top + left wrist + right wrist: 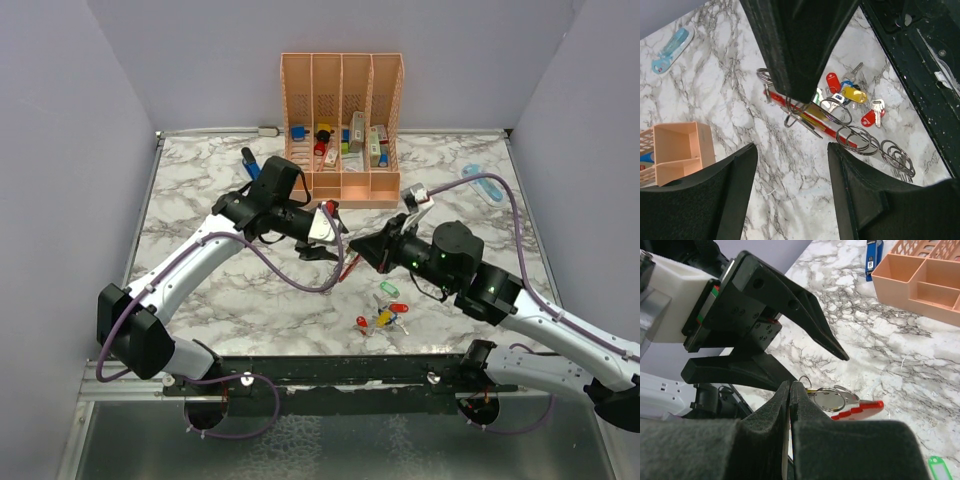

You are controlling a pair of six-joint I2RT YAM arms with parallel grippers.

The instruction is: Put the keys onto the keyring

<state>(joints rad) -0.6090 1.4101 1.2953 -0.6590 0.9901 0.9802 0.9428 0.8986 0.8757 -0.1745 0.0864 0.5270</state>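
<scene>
The keyring [810, 117], a red bar with a silver side and several wire rings hanging on it, is pinched at one end by my right gripper [791, 387], which is shut on it. Its red part [857, 411] pokes out just past the right fingertips. My left gripper [792, 170] is open with only bare marble between its fingers, just beside the keyring. In the top view both grippers meet mid-table: left gripper [335, 240], right gripper [358, 248]. The keys [385, 315], with red, yellow, green and blue heads, lie in a loose cluster on the table; in the left wrist view they [855, 94] lie just beyond the keyring.
A peach organiser [342, 125] with small items in its slots stands at the back centre. To its left lies a dark blue tool [250, 163], and a pale blue flat tool [480, 180] lies at the back right. The walls enclose the marble table [200, 300].
</scene>
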